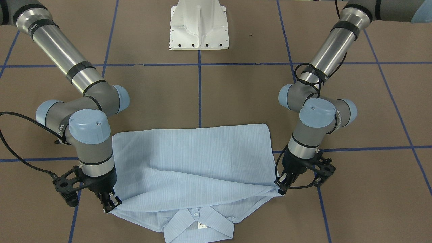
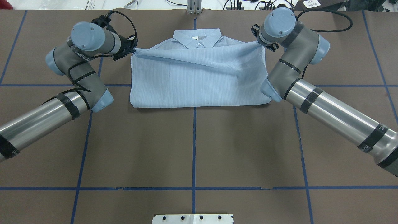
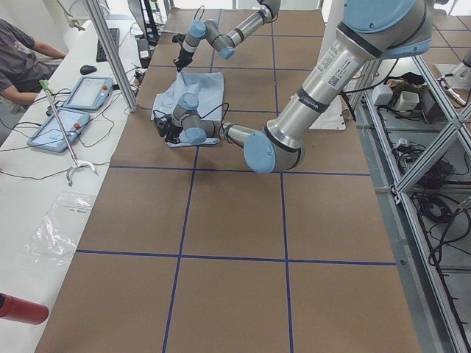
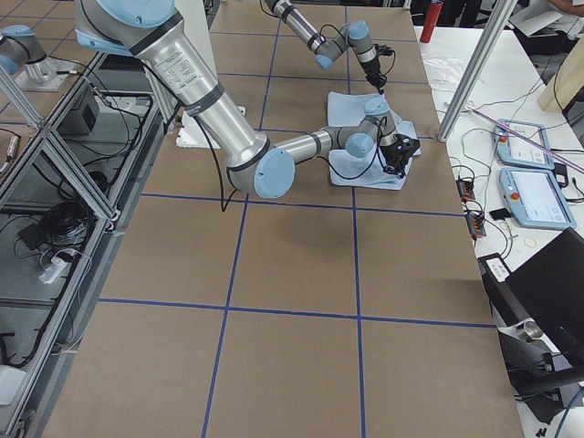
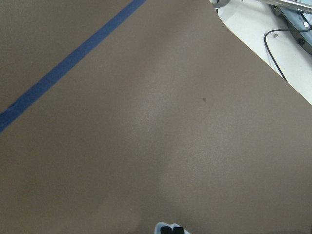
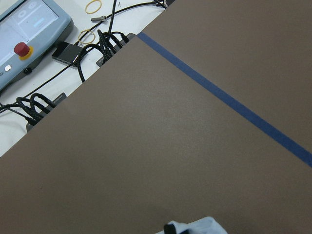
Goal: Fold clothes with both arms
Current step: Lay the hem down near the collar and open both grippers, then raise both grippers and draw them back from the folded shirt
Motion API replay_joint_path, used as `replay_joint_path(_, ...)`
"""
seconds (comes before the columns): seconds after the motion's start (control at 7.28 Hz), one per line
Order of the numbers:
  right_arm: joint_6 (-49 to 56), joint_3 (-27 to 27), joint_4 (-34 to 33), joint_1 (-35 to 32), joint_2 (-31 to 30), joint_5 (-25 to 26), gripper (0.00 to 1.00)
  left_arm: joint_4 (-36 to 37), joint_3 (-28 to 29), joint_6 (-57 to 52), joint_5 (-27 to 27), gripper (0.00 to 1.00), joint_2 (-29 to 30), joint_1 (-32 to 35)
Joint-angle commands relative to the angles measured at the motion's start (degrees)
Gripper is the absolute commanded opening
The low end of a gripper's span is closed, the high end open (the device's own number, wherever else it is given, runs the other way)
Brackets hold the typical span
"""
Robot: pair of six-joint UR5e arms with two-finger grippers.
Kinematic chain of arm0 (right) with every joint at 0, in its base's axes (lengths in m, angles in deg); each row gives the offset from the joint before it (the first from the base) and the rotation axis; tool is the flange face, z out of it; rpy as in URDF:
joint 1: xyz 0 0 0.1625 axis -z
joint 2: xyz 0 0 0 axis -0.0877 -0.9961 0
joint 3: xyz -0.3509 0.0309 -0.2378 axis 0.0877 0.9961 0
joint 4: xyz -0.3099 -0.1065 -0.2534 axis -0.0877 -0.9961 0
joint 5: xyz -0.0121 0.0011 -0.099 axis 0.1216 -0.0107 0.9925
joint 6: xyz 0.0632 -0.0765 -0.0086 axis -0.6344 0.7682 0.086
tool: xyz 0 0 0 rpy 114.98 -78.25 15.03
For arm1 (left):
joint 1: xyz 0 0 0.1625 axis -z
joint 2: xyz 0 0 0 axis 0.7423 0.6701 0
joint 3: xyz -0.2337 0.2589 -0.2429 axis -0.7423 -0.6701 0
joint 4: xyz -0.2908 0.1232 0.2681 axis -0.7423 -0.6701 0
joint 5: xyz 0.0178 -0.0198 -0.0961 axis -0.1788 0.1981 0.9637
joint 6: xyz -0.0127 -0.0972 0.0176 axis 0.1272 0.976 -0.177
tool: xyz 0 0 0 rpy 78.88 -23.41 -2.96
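Observation:
The pale-blue shirt (image 1: pixel 192 155) (image 2: pixel 199 77) lies on the brown table, collar (image 1: pixel 199 219) (image 2: pixel 197 37) at the edge far from the robot's base. Its lower half is folded up over the body, and the hem runs slack just short of the collar. My left gripper (image 1: pixel 280 189) (image 2: pixel 134 49) is shut on one hem corner by a shoulder. My right gripper (image 1: pixel 109 202) (image 2: pixel 260 43) is shut on the other corner. Both are low over the table. Each wrist view shows only a scrap of cloth (image 5: pixel 168 229) (image 6: pixel 195 226) at its bottom edge.
The white pedestal base (image 1: pixel 199 25) (image 2: pixel 192 218) stands on the robot's side. Blue tape lines (image 2: pixel 194 140) grid the table. Beyond the collar edge is a white desk with teach pendants (image 3: pixel 88 92) (image 4: pixel 529 196), cables (image 6: pixel 97 46) and a seated person (image 3: pixel 18 55).

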Motion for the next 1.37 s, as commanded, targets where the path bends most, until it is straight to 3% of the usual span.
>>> replay_joint_path(0.0,0.00,0.18,0.09,0.07,-0.04,-0.01,0.00,-0.39,-0.02,-3.39,0.00,0.21,-0.16,0.25)
replay_joint_path(0.14,0.00,0.70,0.09,0.07,-0.04,-0.01,0.00,-0.48,-0.02,-5.67,0.00,0.31,-0.33,0.86)
replay_joint_path(0.27,0.00,0.71,0.09,0.07,0.22,-0.01,0.00,-0.74,-0.02,-7.96,0.00,0.32,-0.59,1.65)
replay_joint_path(0.41,0.09,0.97,0.18,-0.19,-0.21,-0.01,0.12,-0.83,-0.19,-8.33,0.17,0.32,-0.86,2.01)
replay_joint_path(0.55,0.17,0.97,0.88,-0.54,-0.56,-0.01,0.40,-1.70,-0.54,-9.11,0.26,0.32,-1.82,2.10)
replay_joint_path(0.96,0.44,-1.83,1.85,-1.59,-1.71,-1.59,0.83,-3.91,-3.96,-9.30,0.61,0.32,-4.98,2.10)
replay_joint_path(1.24,0.00,-12.86,1.94,-0.38,-9.92,-5.26,0.85,-3.73,-4.41,-9.30,0.61,0.32,-5.17,2.19)
